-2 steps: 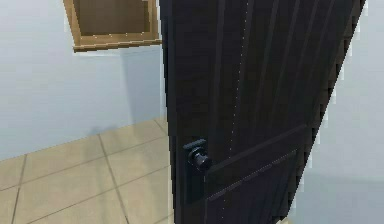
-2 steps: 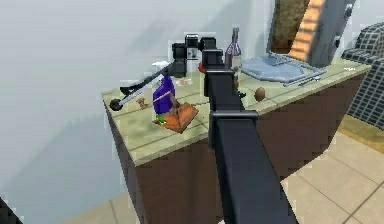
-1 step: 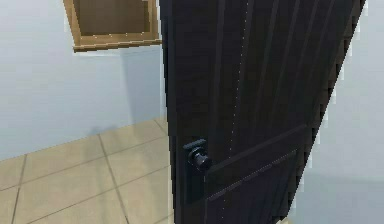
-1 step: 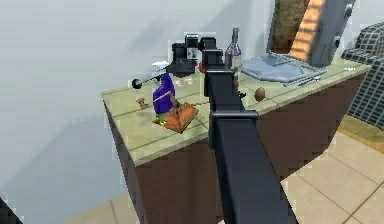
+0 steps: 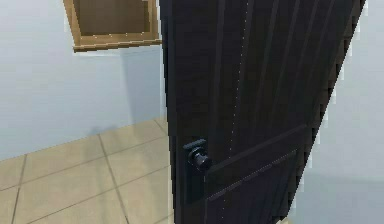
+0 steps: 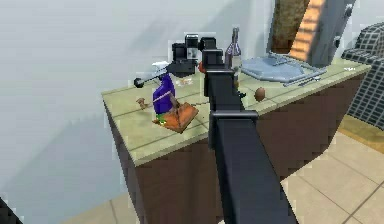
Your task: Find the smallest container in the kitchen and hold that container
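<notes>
My pincer (image 6: 150, 76) reaches over a tiled beige countertop (image 6: 150, 140). I cannot tell whether its fingers are apart, together or gripping anything. Close beside it a glossy purple object (image 6: 160, 95) stands on an orange wedge (image 6: 180, 118). To its right, past my square arm bar (image 6: 235, 150), are a small round brown blob (image 6: 260, 94), possibly the container, a bottle (image 6: 235, 45) and a steel sink (image 6: 275, 68). Ahead, a dark panelled door (image 5: 250, 100) stands close.

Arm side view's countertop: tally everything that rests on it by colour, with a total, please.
Purple thing: 1
Orange thing: 1
Small brown things: 2
Grey bottle: 1
Grey sink: 1
Black appliance: 1
Small red thing: 1
Total: at least 8
</notes>
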Tool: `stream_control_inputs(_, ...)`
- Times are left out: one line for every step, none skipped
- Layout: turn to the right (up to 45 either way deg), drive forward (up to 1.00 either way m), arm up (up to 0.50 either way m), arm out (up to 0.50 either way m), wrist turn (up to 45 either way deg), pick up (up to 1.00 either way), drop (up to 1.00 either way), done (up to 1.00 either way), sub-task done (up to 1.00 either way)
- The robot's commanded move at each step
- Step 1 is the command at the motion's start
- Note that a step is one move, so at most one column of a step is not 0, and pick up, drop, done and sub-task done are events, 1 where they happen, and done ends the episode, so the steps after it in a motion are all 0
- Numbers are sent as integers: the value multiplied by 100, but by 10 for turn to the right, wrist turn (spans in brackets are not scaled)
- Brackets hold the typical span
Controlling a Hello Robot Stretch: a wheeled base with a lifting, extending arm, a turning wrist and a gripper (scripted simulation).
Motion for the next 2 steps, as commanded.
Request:
stream_control_inputs(0, 0, 0, 0, 0, 100, 0, 0, 0)
stream_control_inputs(0, 0, 0, 0, 0, 0, 0, 100, 0)
